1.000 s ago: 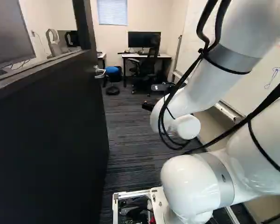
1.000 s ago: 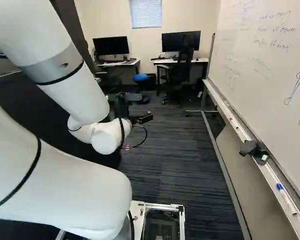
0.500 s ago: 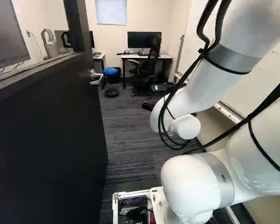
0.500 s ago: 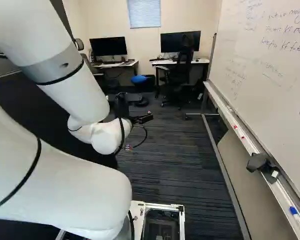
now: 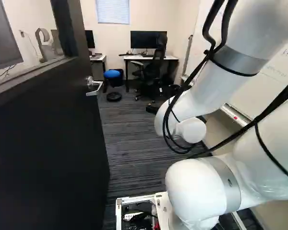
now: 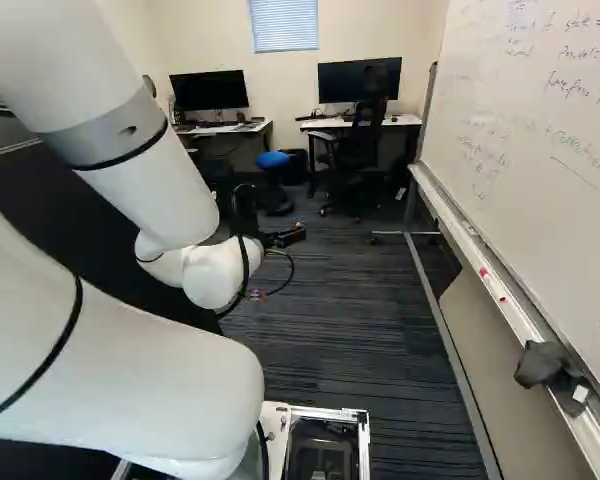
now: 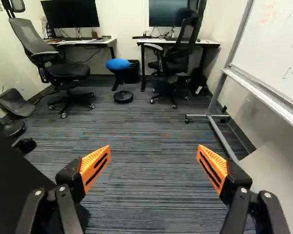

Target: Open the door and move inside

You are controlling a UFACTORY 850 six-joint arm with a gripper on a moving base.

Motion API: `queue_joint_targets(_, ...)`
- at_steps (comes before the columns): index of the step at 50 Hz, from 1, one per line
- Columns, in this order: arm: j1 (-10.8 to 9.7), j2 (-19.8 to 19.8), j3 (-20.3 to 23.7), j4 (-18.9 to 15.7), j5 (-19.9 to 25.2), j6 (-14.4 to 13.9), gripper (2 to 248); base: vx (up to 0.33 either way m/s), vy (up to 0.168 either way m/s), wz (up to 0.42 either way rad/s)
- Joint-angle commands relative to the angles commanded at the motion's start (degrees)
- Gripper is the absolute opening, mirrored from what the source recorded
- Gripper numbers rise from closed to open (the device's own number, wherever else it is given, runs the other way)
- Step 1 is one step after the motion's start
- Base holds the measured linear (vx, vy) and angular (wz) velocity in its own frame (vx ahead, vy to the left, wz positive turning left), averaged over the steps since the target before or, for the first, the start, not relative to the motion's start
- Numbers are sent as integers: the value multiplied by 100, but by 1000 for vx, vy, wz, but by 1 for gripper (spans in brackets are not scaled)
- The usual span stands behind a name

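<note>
The dark door [image 5: 43,143] stands open along the left of the left base view, its silver lever handle [image 5: 92,86] on the edge toward the room. In the right base view the gripper [image 6: 283,238] shows as a black part at the arm's end, over the carpet. Fingers of the gripper [image 7: 154,168] stand wide apart in the wrist view, with only carpet seen between them. The door's dark leaf [image 7: 14,180] shows beside one finger; whether they touch I cannot tell. The handle is hidden in the wrist view.
A whiteboard [image 6: 540,130] on a wheeled frame with a tray [image 6: 510,310] runs along the right. Desks with monitors [image 6: 360,82], office chairs [image 7: 53,63] and a blue stool [image 7: 118,65] stand at the far wall. Carpet [image 7: 151,131] lies ahead.
The base has moved forward: the door handle and the tray's dark cloth-like item appear nearer and farther out to the sides. The arm keeps its pose against its lowest joint.
</note>
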Motion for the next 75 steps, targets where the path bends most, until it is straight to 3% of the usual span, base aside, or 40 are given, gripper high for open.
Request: queue_joint_targets(75,0,0,0,0,0,0,247,224,3,-15)
